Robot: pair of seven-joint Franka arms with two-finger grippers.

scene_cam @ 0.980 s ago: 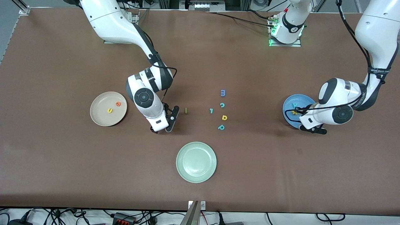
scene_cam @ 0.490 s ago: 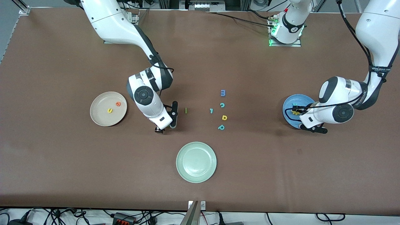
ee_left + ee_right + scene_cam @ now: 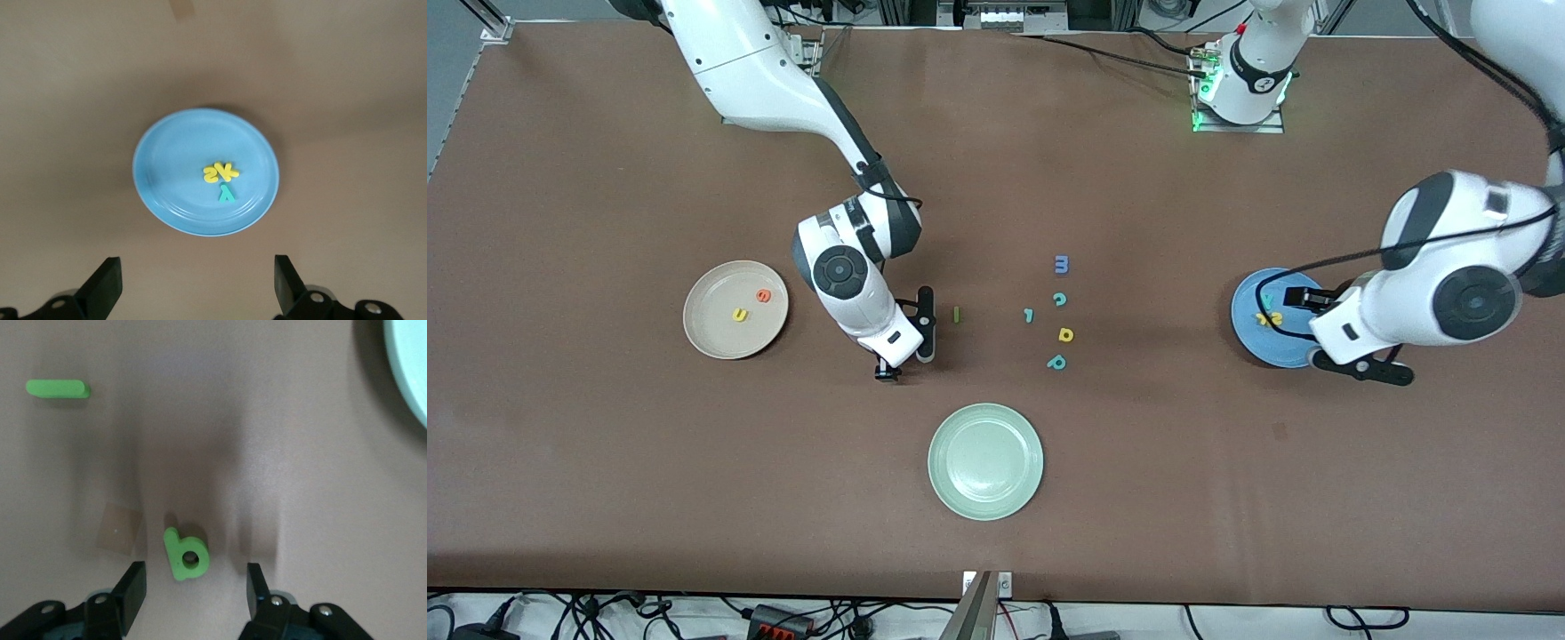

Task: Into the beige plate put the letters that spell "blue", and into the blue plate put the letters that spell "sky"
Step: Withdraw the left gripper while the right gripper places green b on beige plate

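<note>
My left pincer (image 3: 193, 287) hangs wide open and empty over the blue plate (image 3: 167, 160). My right pincer (image 3: 193, 587) is partly open around the b (image 3: 185, 555) on the bench (image 3: 605, 462), not touching it.

3 letters (image 3: 221, 179) lie in the blue plate (image 3: 167, 160).

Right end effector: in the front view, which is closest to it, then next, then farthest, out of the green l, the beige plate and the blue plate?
From the right end effector:
1. The green l, lying beside it on the table.
2. The beige plate, toward the right arm's end of the table.
3. The blue plate, toward the left arm's end, under the left end effector.
</note>
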